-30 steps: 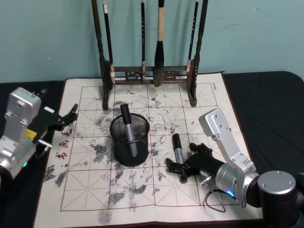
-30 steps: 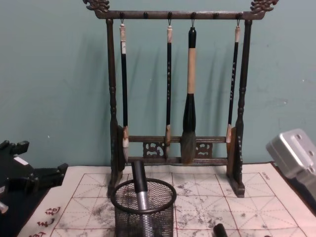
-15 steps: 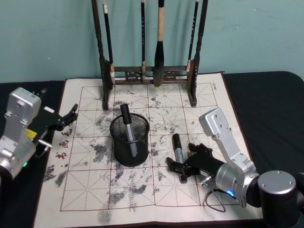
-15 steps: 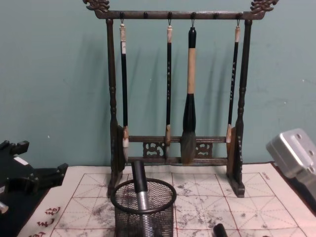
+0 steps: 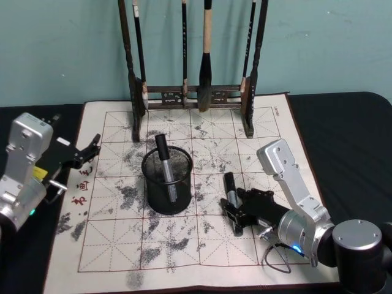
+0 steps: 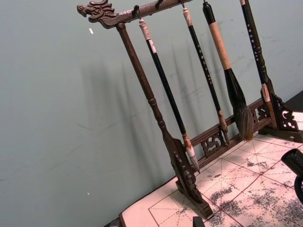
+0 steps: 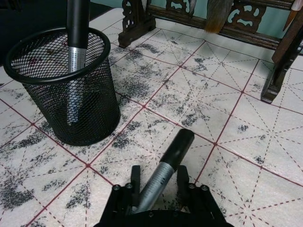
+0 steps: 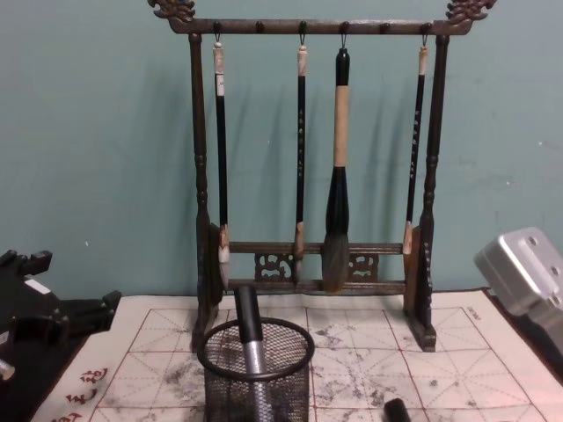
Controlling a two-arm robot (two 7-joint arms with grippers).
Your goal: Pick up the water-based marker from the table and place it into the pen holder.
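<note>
Right gripper: the right gripper [image 5: 233, 211] sits low over the mat [image 5: 110, 245], toward the mat's near-right corner. Its arm comes in from the near-right corner of the table [image 5: 343, 135].
Right gripper's hold: its two black fingers [image 7: 135, 182] are drawn in close on either side of the marker's silver barrel and pinch it near the lower end. The black cap end sticks out ahead of them.
Marker: the water-based marker [image 5: 230, 187] lies on the mat just right of the pen holder and apart from it. Its cap points toward the mat's far edge, and in the right wrist view it slants toward the rack.
Pen holder: the black mesh pen holder [image 5: 153, 190] stands upright on the mat, left of the mat's middle.
Inside the holder: a second marker [image 5: 164, 160] leans in it, with its black cap above the rim.
Left gripper: the left gripper [image 5: 92, 149] hangs idle at the mat's left edge. Its fingers are spread and hold nothing.
Brush rack: a dark wooden brush rack [image 5: 191, 98] stands along the mat's far edge, with four brushes [image 8: 339, 176] hanging from its top bar.
</note>
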